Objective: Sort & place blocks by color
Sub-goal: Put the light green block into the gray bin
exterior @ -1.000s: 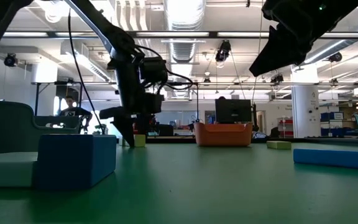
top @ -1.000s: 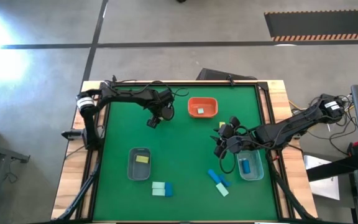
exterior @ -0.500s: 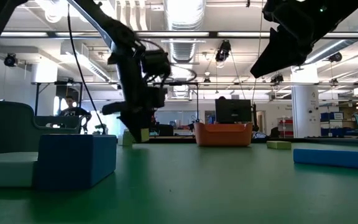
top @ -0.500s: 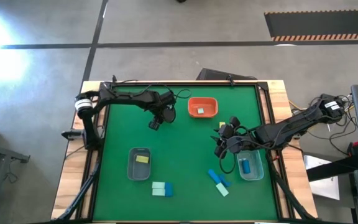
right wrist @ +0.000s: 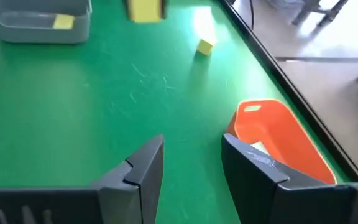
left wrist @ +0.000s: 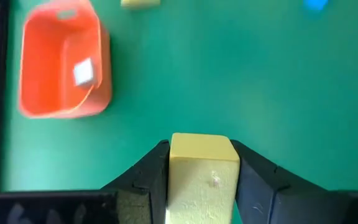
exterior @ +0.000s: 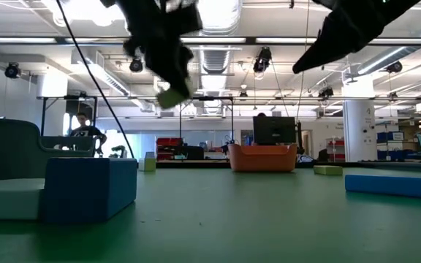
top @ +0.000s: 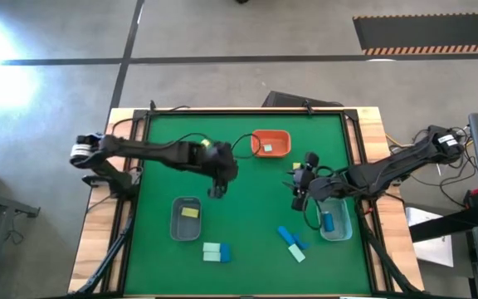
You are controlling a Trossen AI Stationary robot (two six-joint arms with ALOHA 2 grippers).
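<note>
My left gripper (top: 217,188) hangs over the middle of the green table, shut on a yellow block (left wrist: 204,168), which the low view shows high in the air (exterior: 172,95). My right gripper (right wrist: 191,165) stands open with nothing between its fingers, above the table's right half (top: 299,184), near the orange tray (top: 270,143). A second yellow block (right wrist: 205,45) lies flat on the table at the far left. The tray holds a mint block (top: 266,149). Blue and mint blocks (top: 216,252) (top: 291,242) lie near the front edge. My left gripper pinches the yellow block by two opposite sides (left wrist: 174,165) between its two fingers. The fingers come slanting down from the table's left. The block is lifted clear of the table, and its free end (left wrist: 202,144) shows between the fingertips.
A clear bin (top: 187,218) with a yellow block stands at the front left. Another bin (top: 334,223) with a blue block stands at the right, below my right arm. Another yellow block (top: 296,169) lies next to my right gripper. Open green mat lies between the bins.
My left gripper has taken hold of the yellow block at the far left, lifted it clear of the table and swung up and toward the table's middle and near edge, rolling as it went. My right gripper has rolled a little in place.
</note>
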